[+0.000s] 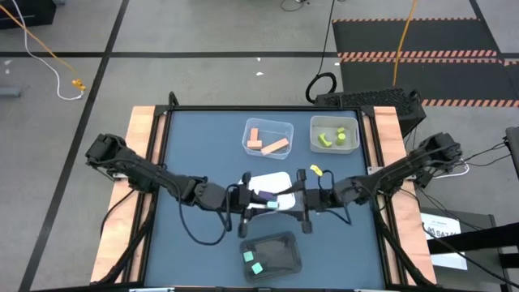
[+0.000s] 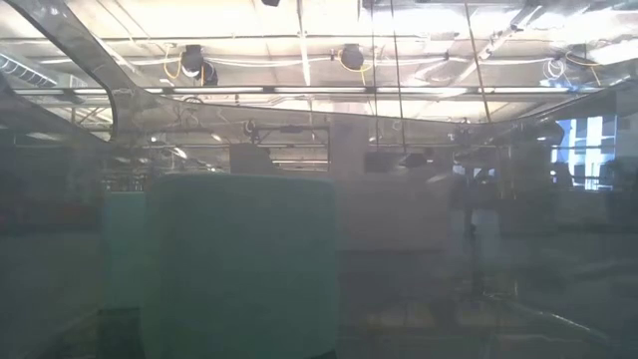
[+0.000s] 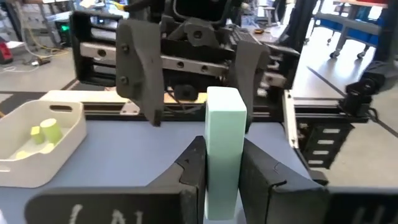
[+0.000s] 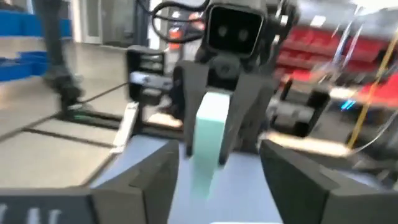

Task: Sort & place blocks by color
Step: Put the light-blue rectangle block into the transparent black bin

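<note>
My left gripper point(image 1: 258, 204) reaches in from the table's left and is shut on a light teal bar point(image 3: 224, 149). My right gripper point(image 1: 285, 203) faces it from the right, open. Its fingers point(image 3: 140, 74) stand on either side of the bar's free end. Whether they touch it, I cannot tell. A purple block point(image 1: 263, 195) lies on the white tray point(image 1: 276, 180). Salmon-orange blocks point(image 1: 268, 144) lie in the clear tray, yellow-green pieces point(image 1: 332, 136) in the grey-beige tray, and teal cubes point(image 1: 253, 261) in the black tray. My left gripper pinches the teal bar between its two fingers point(image 3: 193, 165) at the bar's lower part point(image 3: 222, 180). It comes level from the table's left, fingers lying across the upright bar. The bar's free end point(image 4: 208, 130) points up, lifted clear above the white tray's near edge.
The clear tray point(image 1: 285, 128) and the grey-beige tray point(image 1: 354, 123) sit at the far side, and the black tray point(image 1: 284, 243) sits at the near edge. Bare blue table point(image 1: 203, 154) lies to the left. The low view is fogged, with a large teal shape point(image 2: 239, 259) close to the lens.
</note>
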